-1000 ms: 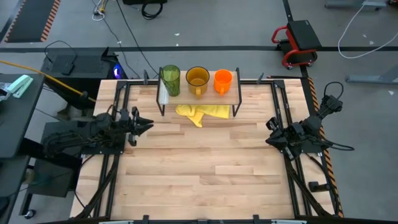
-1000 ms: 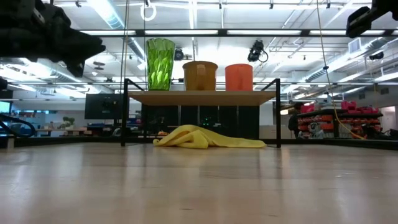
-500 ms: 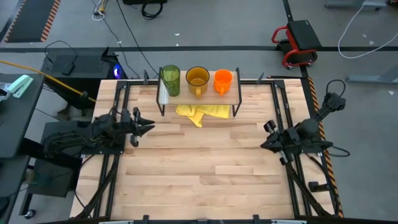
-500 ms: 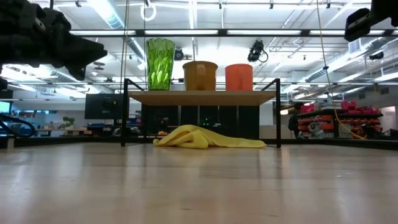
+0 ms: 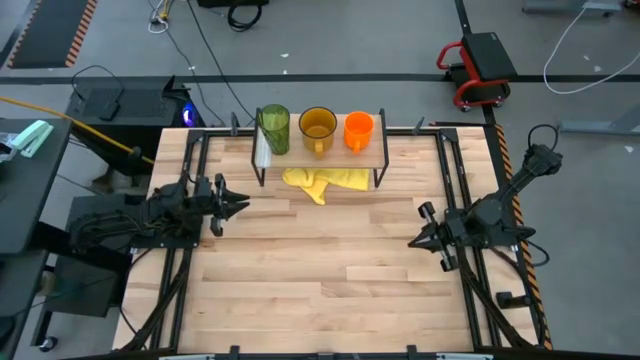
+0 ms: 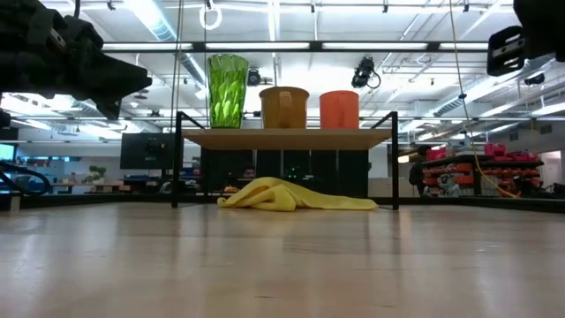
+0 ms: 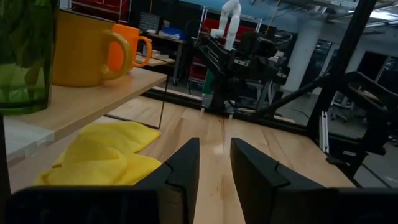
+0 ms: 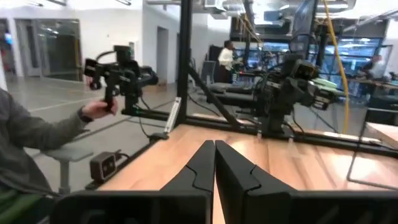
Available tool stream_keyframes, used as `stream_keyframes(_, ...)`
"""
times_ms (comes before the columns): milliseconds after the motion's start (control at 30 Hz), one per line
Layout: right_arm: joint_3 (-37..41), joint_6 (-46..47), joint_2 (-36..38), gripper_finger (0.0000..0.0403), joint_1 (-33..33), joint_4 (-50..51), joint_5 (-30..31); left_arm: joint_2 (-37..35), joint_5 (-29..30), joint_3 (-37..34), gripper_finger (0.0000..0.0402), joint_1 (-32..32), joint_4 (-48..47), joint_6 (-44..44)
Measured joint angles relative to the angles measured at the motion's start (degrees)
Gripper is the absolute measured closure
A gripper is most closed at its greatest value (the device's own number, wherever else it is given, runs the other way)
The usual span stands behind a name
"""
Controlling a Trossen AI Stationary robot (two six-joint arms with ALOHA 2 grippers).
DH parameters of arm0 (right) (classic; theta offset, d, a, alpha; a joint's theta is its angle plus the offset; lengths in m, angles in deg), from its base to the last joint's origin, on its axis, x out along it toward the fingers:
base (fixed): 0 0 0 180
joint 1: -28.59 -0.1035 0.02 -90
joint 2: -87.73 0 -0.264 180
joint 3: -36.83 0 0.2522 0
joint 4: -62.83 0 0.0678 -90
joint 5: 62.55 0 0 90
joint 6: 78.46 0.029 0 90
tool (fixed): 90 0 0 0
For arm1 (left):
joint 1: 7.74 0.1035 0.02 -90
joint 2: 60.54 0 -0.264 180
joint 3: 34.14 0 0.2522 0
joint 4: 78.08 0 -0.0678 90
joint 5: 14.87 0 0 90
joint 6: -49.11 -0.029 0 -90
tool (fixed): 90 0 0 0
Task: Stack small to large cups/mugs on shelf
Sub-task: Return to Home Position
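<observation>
Three cups stand upright in a row on the shelf (image 5: 330,158) at the table's far edge: the green tumbler (image 5: 274,128) toward the left, the amber mug (image 5: 318,127) in the middle, the orange mug (image 5: 358,130) toward the right. In the low view they show as tumbler (image 6: 227,90), amber mug (image 6: 283,107) and orange mug (image 6: 339,109) on the plank (image 6: 287,139). My left gripper (image 5: 243,205) hovers left of the shelf, open by a narrow gap (image 7: 215,155) and pointing right across the table. My right gripper (image 5: 411,243) hovers over the table's right part, shut (image 8: 215,149).
A yellow cloth (image 5: 325,181) lies crumpled on the table under the shelf, between its black legs (image 6: 291,196). Black rails run along the table's left and right sides. Bare wood spreads in front of the shelf. A person (image 8: 25,143) sits beyond the table's near edge.
My right gripper has swung toward the table's near edge and a little toward its left, staying above the table. The cups, the shelf and the cloth have kept still.
</observation>
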Motion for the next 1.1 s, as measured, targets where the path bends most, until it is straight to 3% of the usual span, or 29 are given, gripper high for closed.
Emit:
stream_keyframes(200,0.00,0.02,-0.23,0.0385,1.47,-1.15,8.11,0.00,-0.07,0.00,0.0305,0.00,0.19,0.01)
stream_keyframes(300,-0.02,-0.28,-0.22,0.0385,4.67,-2.43,8.10,0.00,-0.06,-0.02,0.0307,0.00,0.26,-0.03)
stream_keyframes(633,-0.02,0.36,-0.19,0.0385,20.92,-3.80,-6.13,0.00,-0.04,-0.02,0.0301,0.00,0.34,0.00)
stream_keyframes(833,-0.02,-0.90,-0.19,0.0385,26.71,-3.52,-7.10,0.00,-0.01,-0.02,0.0307,0.00,0.36,-0.02)
stream_keyframes(1100,-0.02,-2.89,-0.19,0.0385,29.03,-2.08,-7.15,0.00,0.02,-0.04,0.0302,0.00,0.37,-0.01)
